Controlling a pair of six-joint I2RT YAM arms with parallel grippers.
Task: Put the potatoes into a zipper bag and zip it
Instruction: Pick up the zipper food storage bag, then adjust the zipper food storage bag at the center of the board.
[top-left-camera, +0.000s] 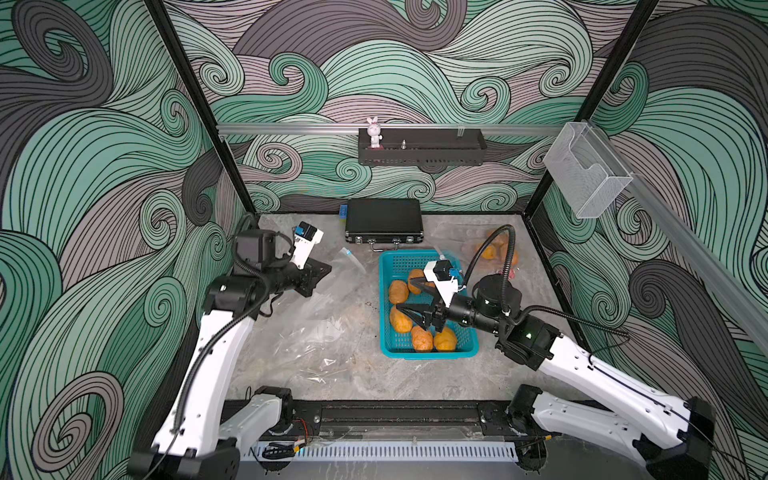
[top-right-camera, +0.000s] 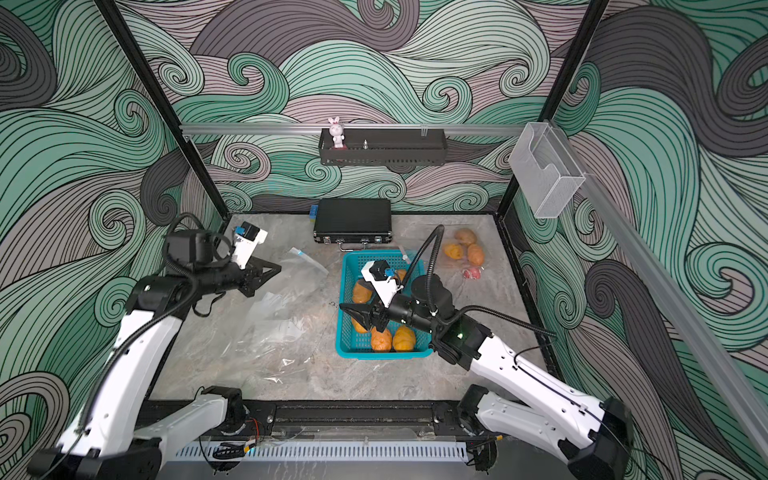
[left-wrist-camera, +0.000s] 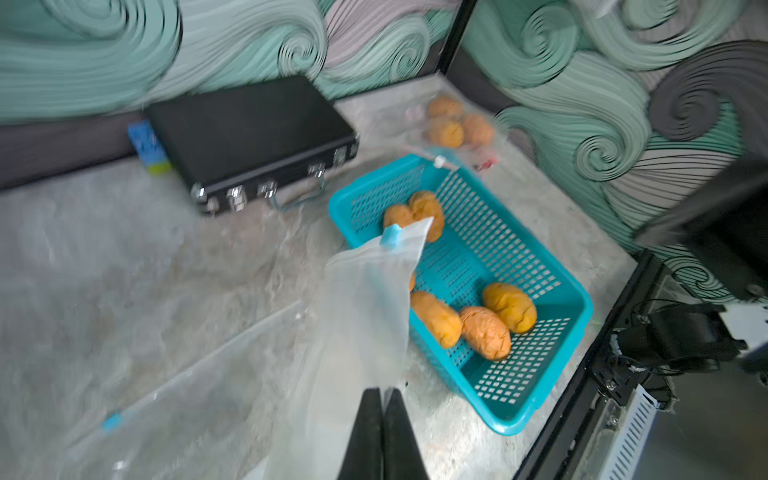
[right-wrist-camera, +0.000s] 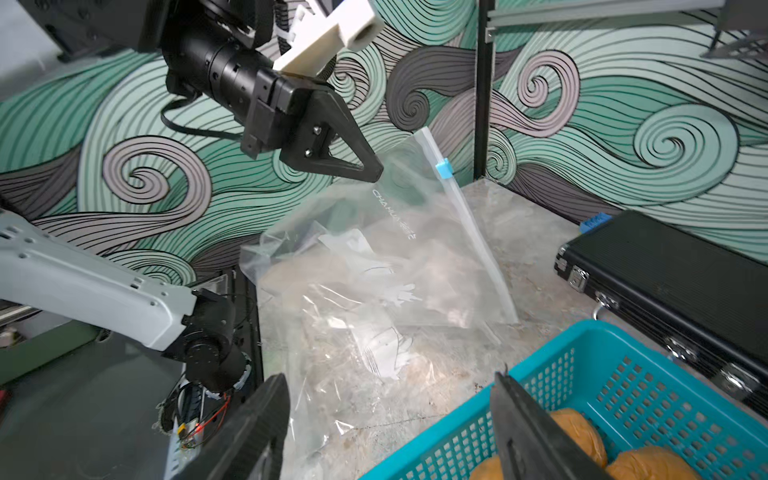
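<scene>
Several orange-tan potatoes (top-left-camera: 422, 338) (left-wrist-camera: 485, 332) lie in a teal basket (top-left-camera: 428, 354) (left-wrist-camera: 582, 291) right of centre. My left gripper (top-left-camera: 328, 268) (left-wrist-camera: 382, 392) (right-wrist-camera: 374, 172) is shut on the edge of a clear zipper bag (top-left-camera: 334, 286) (left-wrist-camera: 365, 299) (right-wrist-camera: 374, 257), which hangs from it to the table. The bag's blue slider (right-wrist-camera: 444, 169) sits high on the zip strip. My right gripper (top-left-camera: 409, 296) (right-wrist-camera: 388, 378) is open above the basket's left rim (right-wrist-camera: 540, 357), one finger over the potatoes, one over the table. It holds nothing.
A second clear bag with potatoes (top-left-camera: 496, 249) (top-right-camera: 463, 249) lies at the back right. A black case (top-left-camera: 383, 224) stands against the back wall, a blue box (top-left-camera: 343, 211) beside it. More clear bags (top-left-camera: 316, 332) lie crumpled left of the basket.
</scene>
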